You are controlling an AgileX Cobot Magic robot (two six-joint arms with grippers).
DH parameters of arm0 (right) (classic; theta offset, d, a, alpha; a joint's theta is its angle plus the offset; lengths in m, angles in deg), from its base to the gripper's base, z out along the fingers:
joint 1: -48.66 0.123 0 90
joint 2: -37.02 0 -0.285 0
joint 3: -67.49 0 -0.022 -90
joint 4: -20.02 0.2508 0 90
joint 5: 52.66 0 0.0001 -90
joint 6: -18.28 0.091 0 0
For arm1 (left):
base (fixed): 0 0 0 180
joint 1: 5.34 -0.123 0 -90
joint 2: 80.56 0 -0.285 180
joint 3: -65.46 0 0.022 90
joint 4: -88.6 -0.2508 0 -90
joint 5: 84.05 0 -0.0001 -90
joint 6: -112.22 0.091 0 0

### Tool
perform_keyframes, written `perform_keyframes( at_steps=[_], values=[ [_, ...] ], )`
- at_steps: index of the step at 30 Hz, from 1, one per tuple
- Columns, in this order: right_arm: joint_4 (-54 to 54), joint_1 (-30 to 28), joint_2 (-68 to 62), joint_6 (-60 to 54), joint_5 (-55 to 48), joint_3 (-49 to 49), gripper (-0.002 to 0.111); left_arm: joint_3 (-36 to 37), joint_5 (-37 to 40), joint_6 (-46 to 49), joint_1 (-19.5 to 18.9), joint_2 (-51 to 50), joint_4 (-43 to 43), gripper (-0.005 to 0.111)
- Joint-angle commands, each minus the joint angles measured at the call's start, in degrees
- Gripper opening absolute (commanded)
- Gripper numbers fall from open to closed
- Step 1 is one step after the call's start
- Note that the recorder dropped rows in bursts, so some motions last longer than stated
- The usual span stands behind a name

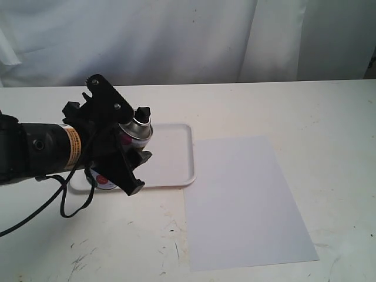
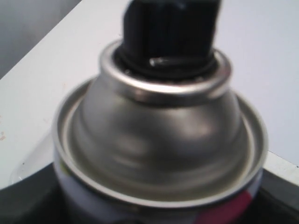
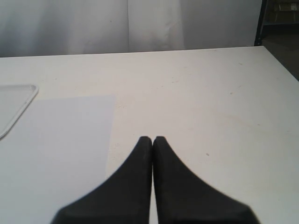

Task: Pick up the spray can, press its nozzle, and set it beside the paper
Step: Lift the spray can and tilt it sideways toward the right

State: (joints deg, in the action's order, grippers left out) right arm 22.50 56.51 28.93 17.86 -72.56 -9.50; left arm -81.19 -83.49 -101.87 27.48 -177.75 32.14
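white draped curtain (image 1: pixel 176 35) behind a scuffed white table (image 1: pixel 329 111), even light

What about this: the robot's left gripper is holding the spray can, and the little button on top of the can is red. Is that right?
Not quite. The nozzle on top of the can is black, not red; the left wrist view shows it close up above the silver dome. The rest is right: the left gripper is holding the spray can.

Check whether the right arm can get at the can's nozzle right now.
Probably yes: the nozzle pokes out bare above the left gripper holding the can, with nothing over it. The right gripper is shut, beside the paper.
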Motion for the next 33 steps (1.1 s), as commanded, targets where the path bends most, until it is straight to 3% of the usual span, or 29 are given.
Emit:
perform_keyframes(
  at_steps=[1, 8, 13, 26, 33],
  values=[
    [0.01, -0.48, 0.31, -0.10, 0.73, -0.22, 0.000, -0.73, -1.75, -3.26, 0.43, 0.48, 0.66, 0.000],
    [4.95, -0.48, 0.31, 0.43, 14.81, -0.22, 0.000, -1.48, -2.15, -3.14, 3.24, 0.18, -0.72, 0.000],
    [5.05, -0.48, 0.31, 0.43, 23.48, -0.22, 0.000, -3.13, 3.13, -3.14, 4.79, -1.24, -3.18, 0.000],
    [7.38, -0.48, 0.31, 1.28, 30.79, -0.22, 0.000, -7.79, 7.45, -2.78, 4.79, -3.56, -3.18, 0.000],
    [8.49, -0.48, -2.05, 3.35, 22.70, 6.97, 0.000, -11.25, 11.96, -1.29, 5.17, -5.04, -2.96, 0.000]
  ],
)
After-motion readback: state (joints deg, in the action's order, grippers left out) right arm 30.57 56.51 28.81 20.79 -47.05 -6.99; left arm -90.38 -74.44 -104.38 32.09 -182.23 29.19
